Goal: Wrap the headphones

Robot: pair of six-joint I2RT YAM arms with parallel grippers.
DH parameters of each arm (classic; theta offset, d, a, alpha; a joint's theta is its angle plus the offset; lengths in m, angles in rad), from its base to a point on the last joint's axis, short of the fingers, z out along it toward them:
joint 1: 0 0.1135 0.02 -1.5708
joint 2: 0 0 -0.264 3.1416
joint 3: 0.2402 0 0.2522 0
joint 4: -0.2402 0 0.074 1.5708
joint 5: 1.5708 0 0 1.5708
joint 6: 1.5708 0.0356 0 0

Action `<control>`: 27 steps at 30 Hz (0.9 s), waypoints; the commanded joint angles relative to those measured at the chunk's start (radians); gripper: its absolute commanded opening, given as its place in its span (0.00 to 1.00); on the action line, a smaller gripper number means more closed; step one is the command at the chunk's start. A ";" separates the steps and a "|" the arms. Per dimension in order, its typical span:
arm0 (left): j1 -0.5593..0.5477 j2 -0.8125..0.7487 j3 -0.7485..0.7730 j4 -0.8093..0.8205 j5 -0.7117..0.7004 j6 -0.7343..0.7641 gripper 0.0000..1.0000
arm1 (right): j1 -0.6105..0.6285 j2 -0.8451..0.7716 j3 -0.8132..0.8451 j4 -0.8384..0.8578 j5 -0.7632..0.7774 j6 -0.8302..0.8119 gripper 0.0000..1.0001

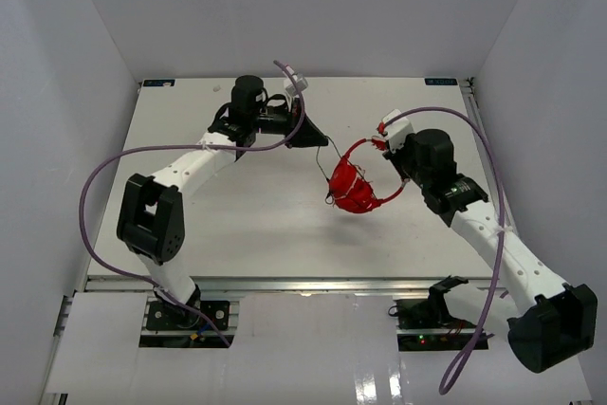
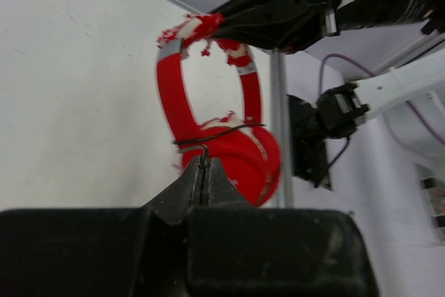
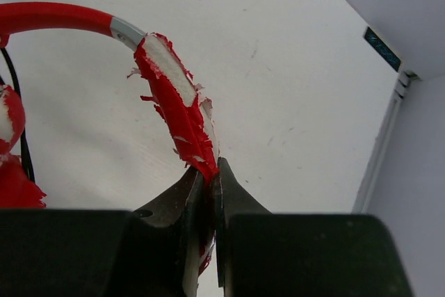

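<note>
The bright red over-ear headphones, with a curved headband and round padded earcups, are a little toward 3 o'clock from the middle of the flat white table in the top view, between the two arms. The right gripper is clamped tight on the headband's peeling red padding (white foam shows where the skin has flaked away). From above, it holds the band at about 1 o'clock on the headphones. The left gripper has its fingers pinched together on the thin black cable, which crosses the front of the earcups in the left wrist view. From above, this gripper is at about 10 o'clock from the headphones, and the cable runs between them. The earcups hang clear of the table.
</note>
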 commanded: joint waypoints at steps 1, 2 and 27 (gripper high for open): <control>-0.062 0.067 0.100 -0.142 0.140 -0.235 0.00 | 0.077 0.071 -0.027 0.316 0.521 0.098 0.08; -0.073 0.084 0.103 -0.143 0.158 -0.276 0.00 | 0.081 0.092 -0.022 0.342 0.564 0.118 0.08; -0.196 0.371 0.081 0.232 -0.431 -0.838 0.02 | -0.033 0.341 -0.058 0.342 0.173 0.599 0.08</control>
